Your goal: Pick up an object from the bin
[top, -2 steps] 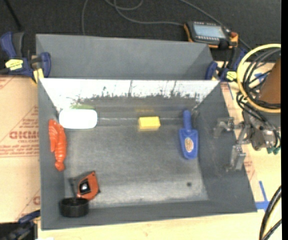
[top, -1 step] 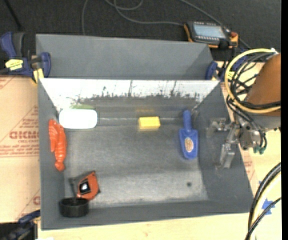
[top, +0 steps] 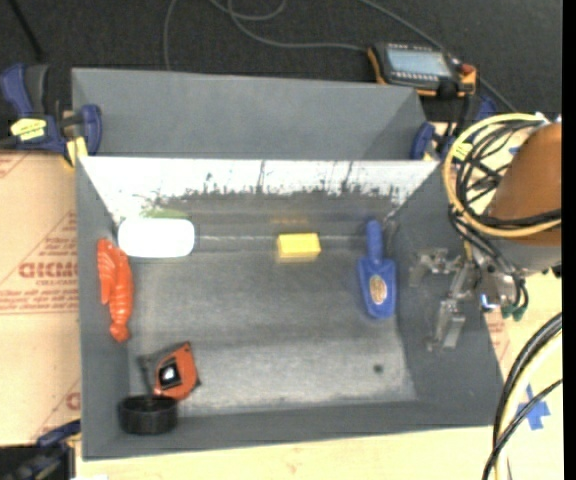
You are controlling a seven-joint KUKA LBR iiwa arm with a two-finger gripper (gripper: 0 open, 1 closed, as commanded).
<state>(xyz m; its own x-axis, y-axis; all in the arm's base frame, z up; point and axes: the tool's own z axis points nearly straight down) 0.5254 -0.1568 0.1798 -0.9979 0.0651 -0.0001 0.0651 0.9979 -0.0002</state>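
As I read the bin [top: 268, 133] from its left edge, an orange crinkled toy [top: 116, 288] lies along the left wall, with a white oval pad [top: 156, 238] just beyond it in the far-left corner. Toward the near-left corner sit an orange-and-black tape measure [top: 171, 371] and, just beside it, a black round cap [top: 148, 415]. A yellow block [top: 298, 246] rests by the far wall. Near the right wall lies a blue handled tool [top: 376, 278], the thing closest to the hand [top: 451, 308], which hangs over the sloped right wall, apart from it. I cannot tell whether the hand is wide or narrow.
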